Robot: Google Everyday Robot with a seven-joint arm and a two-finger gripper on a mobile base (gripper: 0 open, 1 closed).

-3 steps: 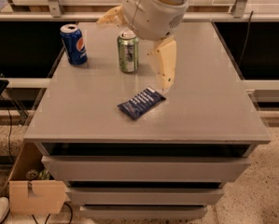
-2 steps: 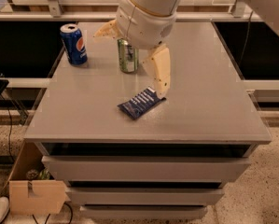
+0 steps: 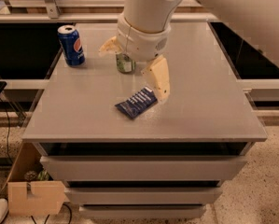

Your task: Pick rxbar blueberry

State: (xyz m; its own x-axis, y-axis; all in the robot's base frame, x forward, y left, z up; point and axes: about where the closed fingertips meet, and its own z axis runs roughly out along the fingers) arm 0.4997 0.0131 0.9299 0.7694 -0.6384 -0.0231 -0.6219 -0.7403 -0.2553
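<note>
The rxbar blueberry (image 3: 136,102) is a flat dark-blue wrapper with white print, lying at an angle on the grey table top (image 3: 83,111) near its front middle. My gripper (image 3: 132,74) hangs just above and behind the bar, open, with its cream fingers spread wide. The right finger (image 3: 158,78) points down with its tip at the bar's right end. The left finger (image 3: 109,46) sticks out to the left, well above the table. Nothing is held.
A blue Pepsi can (image 3: 71,45) stands at the back left of the table. A green can (image 3: 125,63) stands behind the gripper, mostly hidden by it. Drawers sit below the table top. A cardboard box (image 3: 31,196) is on the floor at the left.
The gripper has come down and forward toward the bar, and now covers most of the green can. The bar and both cans have not moved.
</note>
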